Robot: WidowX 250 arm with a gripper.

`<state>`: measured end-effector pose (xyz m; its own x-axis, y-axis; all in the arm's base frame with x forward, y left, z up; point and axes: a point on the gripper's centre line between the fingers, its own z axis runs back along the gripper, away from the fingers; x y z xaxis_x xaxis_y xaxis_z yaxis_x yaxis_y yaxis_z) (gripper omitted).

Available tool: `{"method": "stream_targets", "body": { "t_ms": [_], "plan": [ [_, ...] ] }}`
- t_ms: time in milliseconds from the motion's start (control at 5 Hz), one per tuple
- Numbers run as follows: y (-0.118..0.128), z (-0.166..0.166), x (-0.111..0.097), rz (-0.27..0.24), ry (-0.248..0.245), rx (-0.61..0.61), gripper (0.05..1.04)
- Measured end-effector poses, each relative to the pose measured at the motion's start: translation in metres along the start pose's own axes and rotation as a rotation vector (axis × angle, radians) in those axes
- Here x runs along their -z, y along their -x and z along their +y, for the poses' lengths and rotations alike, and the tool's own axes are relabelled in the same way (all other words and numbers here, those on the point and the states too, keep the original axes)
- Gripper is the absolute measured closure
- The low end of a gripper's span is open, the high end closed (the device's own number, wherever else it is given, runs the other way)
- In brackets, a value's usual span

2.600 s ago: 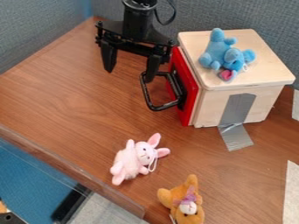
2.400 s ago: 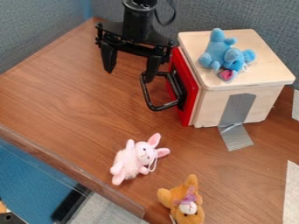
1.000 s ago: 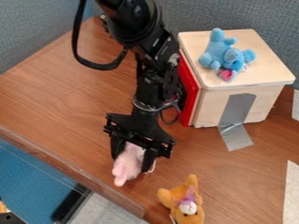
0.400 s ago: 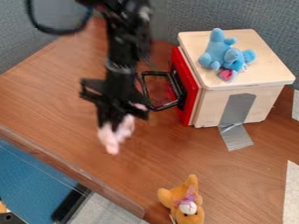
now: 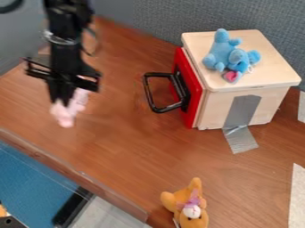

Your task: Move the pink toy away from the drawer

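End effector (image 5: 63, 99) at the upper left of the frame, pointing down; its fingers are closed on the pink toy (image 5: 64, 115). The toy sits at the fingertips: one part sticks out below them, another shows just to their right in the frame, reaching up beside the fingers. Upper portion of the toy partly hidden by the end effector; its face cannot be made out. Whether the toy touches the table (image 5: 137, 151) cannot be told.

Position relative to the drawer: toy and end effector both lie to the left of the red drawer front (image 5: 187, 89) and its black handle (image 5: 149, 95), well apart from them, with bare table between. The drawer front is on the left side of the wooden box (image 5: 271, 75), right half of the frame; the handle projects leftward.

Other items: blue toy (image 5: 221, 51) on top of the box, upper right. Grey tape (image 5: 241, 111) runs down the near side of the box and onto the table. Orange toy (image 5: 179, 200) on the table at the bottom of the frame, right of centre, well apart from the pink toy and the end effector
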<state>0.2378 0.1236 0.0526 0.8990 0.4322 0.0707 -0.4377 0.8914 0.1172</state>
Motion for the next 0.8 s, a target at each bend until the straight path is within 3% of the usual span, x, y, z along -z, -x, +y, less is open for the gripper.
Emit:
{"method": "stream_targets", "body": {
  "t_ms": [400, 600, 800],
  "plan": [
    [-0.034, 0.073, 0.026, -0.009, -0.047, -0.063, 1.0],
    [-0.042, 0.085, 0.035, 0.001, -0.057, -0.089, 0.967],
    [-0.04, 0.083, 0.038, 0.025, -0.053, -0.092, 0.769]
  ]
}}
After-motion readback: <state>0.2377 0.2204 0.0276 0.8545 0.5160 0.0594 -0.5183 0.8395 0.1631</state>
